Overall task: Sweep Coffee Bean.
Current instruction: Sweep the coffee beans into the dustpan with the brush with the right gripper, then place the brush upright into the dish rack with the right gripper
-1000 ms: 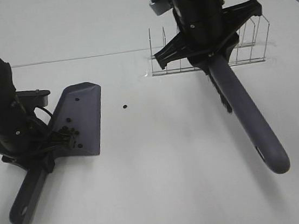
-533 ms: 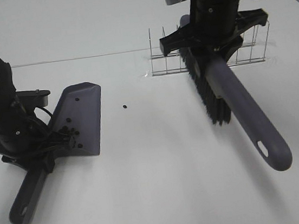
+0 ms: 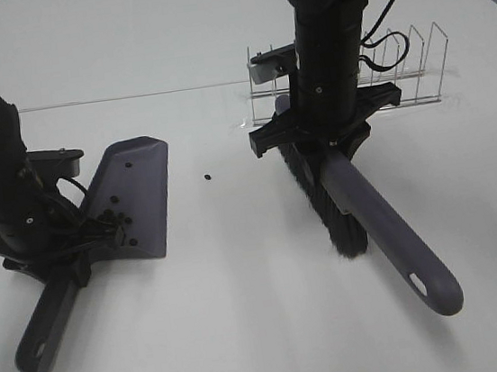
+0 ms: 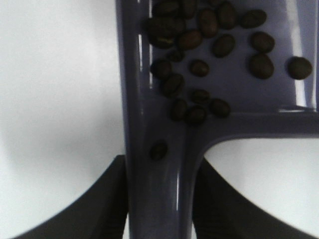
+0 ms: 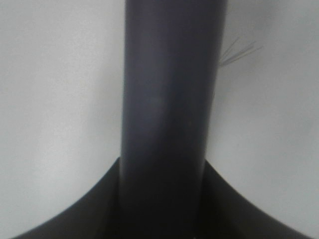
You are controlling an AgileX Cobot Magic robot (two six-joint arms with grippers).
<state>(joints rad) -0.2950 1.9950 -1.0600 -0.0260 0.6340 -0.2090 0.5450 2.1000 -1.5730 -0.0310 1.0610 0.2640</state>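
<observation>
The left gripper (image 4: 158, 199) is clamped on the handle of the dustpan (image 3: 135, 186), with its 2 jaws pressed against either side. The right gripper (image 5: 164, 199) is closed the same way on the handle of the brush (image 3: 328, 203). The bristles point down at the table (image 3: 250, 349), though from above I cannot tell whether they touch it.

Most of the coffee beans (image 4: 199, 67) lie in the pan, crowded toward the handle end. 1 loose bean (image 3: 207, 177) sits on the table between the pan's lip and the brush, nearer the pan.

The beans look hard, smooth and very light, so they will likely roll or skitter under a quick stroke. Pinching 1 is not worth trying. A slow, low push with the bristle tips toward the pan's lip seems the better way.
</observation>
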